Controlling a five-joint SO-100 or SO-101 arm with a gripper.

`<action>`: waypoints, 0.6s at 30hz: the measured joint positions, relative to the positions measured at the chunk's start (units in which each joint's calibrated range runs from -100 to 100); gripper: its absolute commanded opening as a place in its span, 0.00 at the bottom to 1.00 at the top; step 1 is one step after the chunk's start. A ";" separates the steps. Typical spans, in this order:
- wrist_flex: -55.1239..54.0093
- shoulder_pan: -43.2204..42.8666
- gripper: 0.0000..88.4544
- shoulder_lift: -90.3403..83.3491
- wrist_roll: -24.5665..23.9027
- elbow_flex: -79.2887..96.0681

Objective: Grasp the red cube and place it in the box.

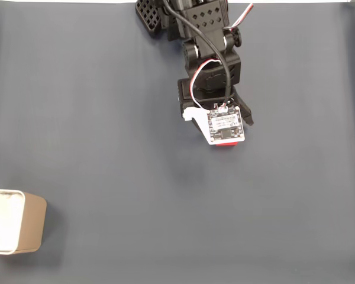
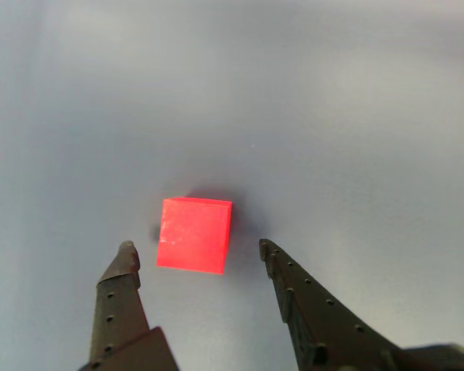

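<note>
From my close-up other view, the pincer [image 2: 195, 249] is spread wide, its two dark fingers rising from the bottom edge with nothing clamped. The left finger [image 2: 122, 297] is short and narrow; the right finger [image 2: 309, 309] is longer and dotted with small holes. Between their tips, closer to the left one, sits the red cube [image 2: 194, 233], resting on the counter [image 2: 332, 116] and slightly turned. I see a gap on each side of the cube, so neither finger touches it. A soft shadow hugs the cube at its 12 and 3 o'clock sides.

In the fixed view, the arm [image 1: 204, 41] reaches down from the 12 o'clock edge, and a small circuit board on a white mount [image 1: 225, 126] covers the pincer, so only a thin sliver of the red cube [image 1: 226, 145] shows at the board's 6 o'clock edge. Black and red-white cables run along the arm to the board. The dark blue-grey counter [image 1: 106, 106] spreads out all around.

The box [image 1: 23, 231] lies well apart from the cube, toward 8 o'clock from the arm, at the picture's left edge: tan walls, rounded corner, pale interior, partly cut off by the frame.
</note>
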 measured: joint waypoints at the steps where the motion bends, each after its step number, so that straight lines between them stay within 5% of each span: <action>1: -0.16 -0.07 0.41 0.09 0.00 0.00; 18: -1.83 -2.67 0.40 2.08 0.05 -1.45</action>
